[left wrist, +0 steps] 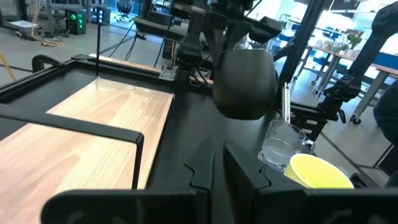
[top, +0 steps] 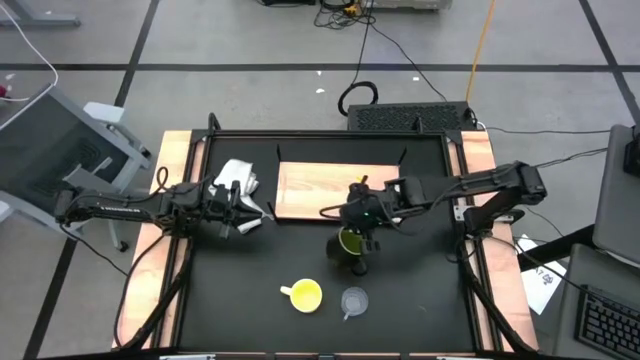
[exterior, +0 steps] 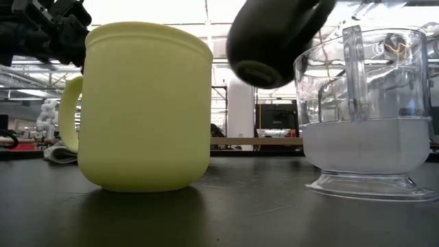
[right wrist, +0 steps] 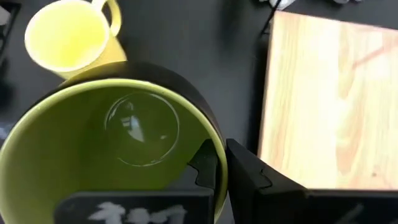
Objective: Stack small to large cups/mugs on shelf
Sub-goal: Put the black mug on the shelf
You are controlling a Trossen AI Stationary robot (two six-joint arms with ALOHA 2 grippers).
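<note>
My right gripper (right wrist: 217,163) is shut on the dark green mug (top: 350,243), which hangs in the air over the black table just near of the shelf (top: 335,190). The mug also shows in the low view (exterior: 274,34) and in the left wrist view (left wrist: 245,84). The yellow mug (top: 305,295) and the clear glass cup (top: 354,300) stand upright on the table nearer the front edge. My left gripper (left wrist: 217,180) is shut and empty, low over the table at the shelf's left end, beside the white cloth (top: 238,180). My right gripper pinches the green mug's rim (right wrist: 214,146), with one finger (right wrist: 202,167) inside the mug and the other (right wrist: 249,177) outside its wall. The fingers come from above, pointing down. The mug is lifted clear of the table and hangs a little tilted, its base (exterior: 257,72) showing.
The shelf's thin black brackets (left wrist: 118,134) stand at its corners. Wooden side rails (top: 170,180) and a black frame border the table. Beyond the table is a room with benches and cables.
</note>
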